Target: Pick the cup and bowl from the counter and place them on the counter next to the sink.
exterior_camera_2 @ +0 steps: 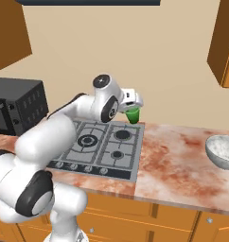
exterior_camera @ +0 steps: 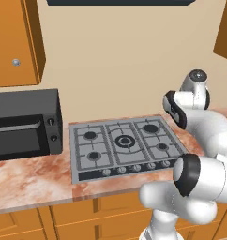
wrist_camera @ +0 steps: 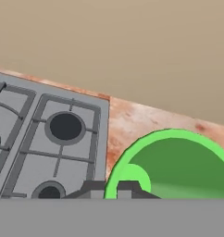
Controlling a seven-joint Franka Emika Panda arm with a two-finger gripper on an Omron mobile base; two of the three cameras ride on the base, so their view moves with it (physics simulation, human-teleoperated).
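So the tool is clamped onto the rim of the green cup, holding it up over the desk right at the stove's back corner. The silver bowl sits on the desk well off to the tool's right, nearer the front edge.

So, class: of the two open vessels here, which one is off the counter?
The green cup, shut in the jaws above the stove's back right corner. The silver-grey bowl sits on the counter.
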